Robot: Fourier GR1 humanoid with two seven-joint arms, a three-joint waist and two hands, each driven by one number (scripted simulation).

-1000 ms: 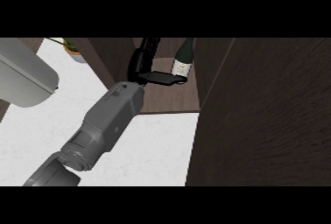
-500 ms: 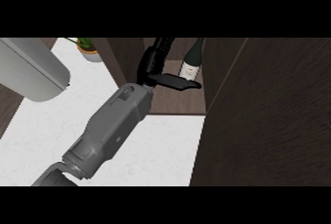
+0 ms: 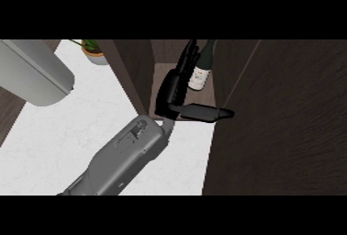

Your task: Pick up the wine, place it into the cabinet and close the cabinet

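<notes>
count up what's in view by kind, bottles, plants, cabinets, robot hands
wine bottle: 1
potted plant: 1
cabinet: 1
robot hand: 1
total: 4

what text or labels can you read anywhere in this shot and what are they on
No text can be read here.
Wine bottle in the open cabinet: a white label with dark marks, too small and blurred to read.
Grey forearm, black hand, white counter and potted plant: no writing visible.
</notes>
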